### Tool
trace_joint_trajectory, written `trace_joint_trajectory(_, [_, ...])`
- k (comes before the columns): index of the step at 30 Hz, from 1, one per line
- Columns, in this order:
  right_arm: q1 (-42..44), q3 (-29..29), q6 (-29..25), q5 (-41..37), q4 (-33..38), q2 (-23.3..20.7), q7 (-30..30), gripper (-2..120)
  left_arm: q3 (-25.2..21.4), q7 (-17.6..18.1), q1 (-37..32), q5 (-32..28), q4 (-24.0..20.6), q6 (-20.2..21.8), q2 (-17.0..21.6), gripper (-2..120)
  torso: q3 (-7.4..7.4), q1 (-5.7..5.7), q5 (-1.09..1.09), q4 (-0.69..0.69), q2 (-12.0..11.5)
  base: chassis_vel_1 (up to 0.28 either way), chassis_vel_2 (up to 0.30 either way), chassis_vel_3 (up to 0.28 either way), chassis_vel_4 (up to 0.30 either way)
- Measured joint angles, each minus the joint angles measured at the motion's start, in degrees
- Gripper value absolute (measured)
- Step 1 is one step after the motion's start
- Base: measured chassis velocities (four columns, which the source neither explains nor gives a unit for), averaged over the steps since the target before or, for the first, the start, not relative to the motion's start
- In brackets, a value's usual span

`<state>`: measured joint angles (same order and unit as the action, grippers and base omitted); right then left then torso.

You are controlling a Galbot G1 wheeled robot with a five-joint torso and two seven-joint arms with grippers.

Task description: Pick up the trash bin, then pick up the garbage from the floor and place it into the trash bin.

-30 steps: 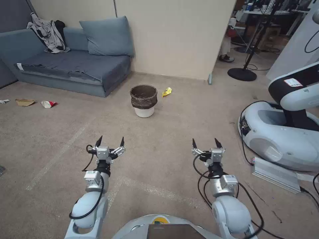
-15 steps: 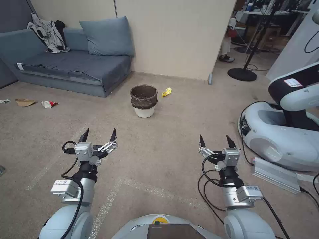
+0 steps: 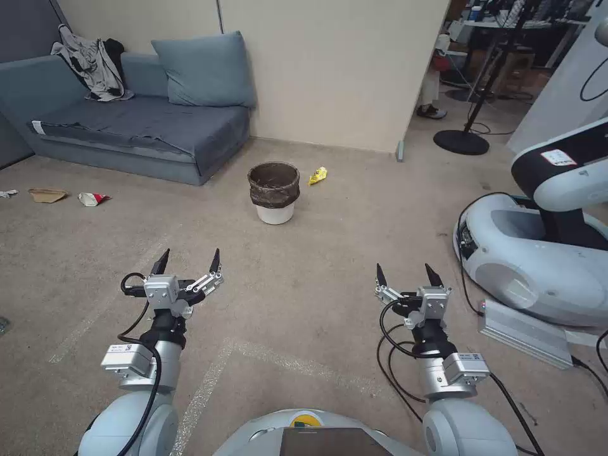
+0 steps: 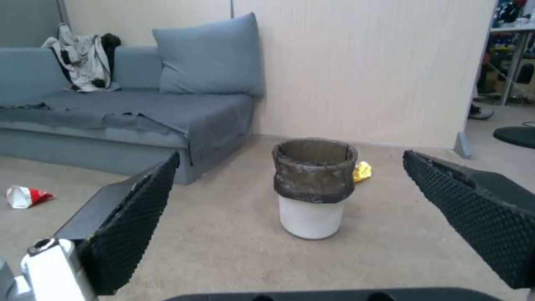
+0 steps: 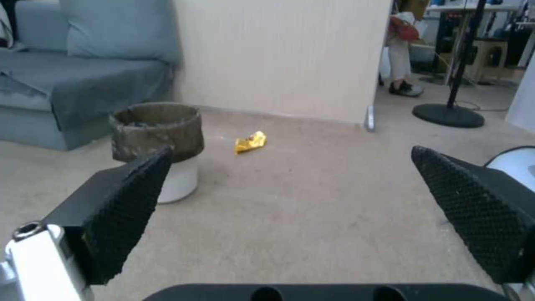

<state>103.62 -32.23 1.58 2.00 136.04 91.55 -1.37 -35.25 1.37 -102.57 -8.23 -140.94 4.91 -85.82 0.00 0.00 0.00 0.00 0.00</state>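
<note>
The trash bin is a small white bucket with a dark bag folded over its rim; it stands upright on the carpet ahead, also seen as the trash bin and the trash bin. Garbage lies on the floor: a yellow wrapper just right of the bin, a red-and-white packet, a flat brown paper bag and a white scrap at far left. My left gripper and right gripper both hover open over bare carpet, well short of the bin, holding nothing.
A blue sofa with a cushion and clothes stands at the back left, a beige partition wall behind the bin. Another white robot's base and a metal box with cables sit close on the right. A lamp stand base stands beyond.
Over the last second both arms swung apart, the left gripper leftward and the right gripper rightward; in the last half second the right one eased back slightly. Bin and litter have not moved.
</note>
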Motion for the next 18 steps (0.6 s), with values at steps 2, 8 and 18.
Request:
trace_joint_trajectory(2, [0.0,0.0,-0.2,0.0,-0.3,0.0,0.0,100,0.0,0.0,0.0,0.2,0.4,-0.4,0.0,100,0.00,0.00,0.00,0.00,0.0,0.000,0.000,0.000,0.000])
trace_joint_trajectory(8, [-0.2,0.0,-0.4,-0.3,-0.4,-0.1,-0.4,100,0.2,0.0,0.1,0.7,0.8,-1.3,-0.2,100,0.00,0.00,0.00,0.00,0.0,0.000,0.000,0.000,0.000])
trace_joint_trajectory(18, [-0.4,0.0,-1.1,-0.7,-0.3,-0.2,-0.8,100,0.2,0.0,0.1,0.7,0.5,-1.2,-0.3,100,0.00,0.00,0.00,0.00,0.0,0.000,0.000,0.000,0.000])
